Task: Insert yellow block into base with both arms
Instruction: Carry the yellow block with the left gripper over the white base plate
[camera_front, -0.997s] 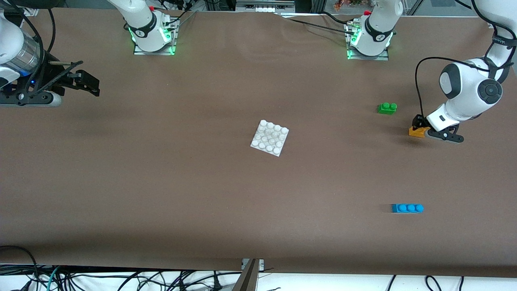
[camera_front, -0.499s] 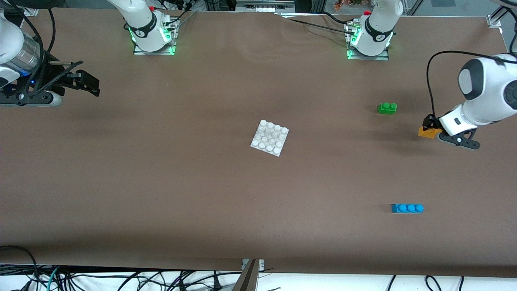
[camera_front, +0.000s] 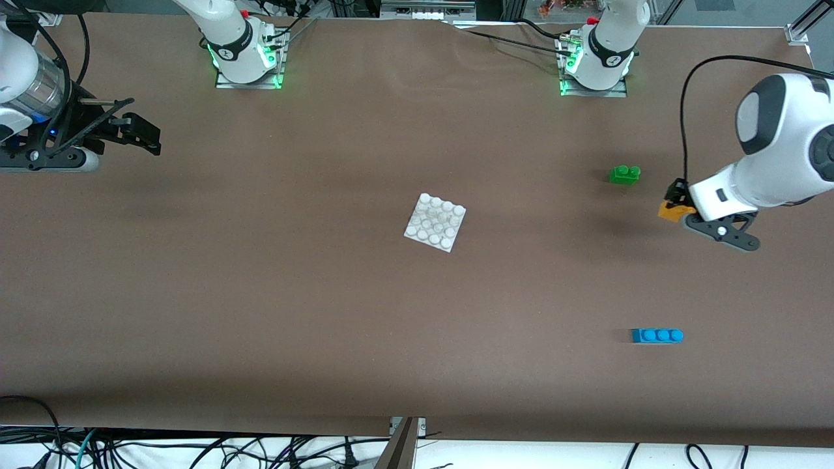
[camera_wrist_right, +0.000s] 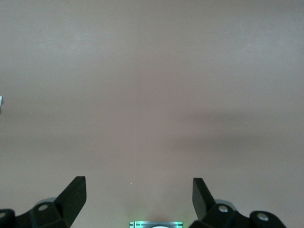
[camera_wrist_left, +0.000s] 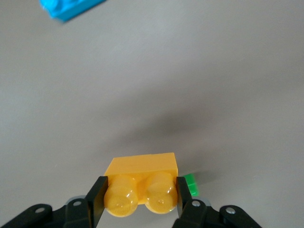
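Since the earlier frames the left arm's wrist has swung out toward the frame's right edge and come partway back; the yellow block has travelled with it, and nothing else on the tabletop has shifted.

Left gripper: fingers clamped on the yellow block's two ends, studs facing the wrist camera. Block is off the tabletop, at right of the front frame, over bare surface just below the green brick.

Right gripper: upper left of the front frame, fingers apart with nothing between them. That arm waits.

Base: centre of frame, flat on the tabletop, studs up, well apart from both grippers.

Blue brick: lower right, untouched.

Step in hand, by my reading: pick-up done, carry toward the base just starting. Next move calls for bringing the block across over the base, turning it studs-up and squaring it to the stud grid; the right gripper will likely need to come in and steady the base for the press.

Containers: none in view. The base carries no brick yet.
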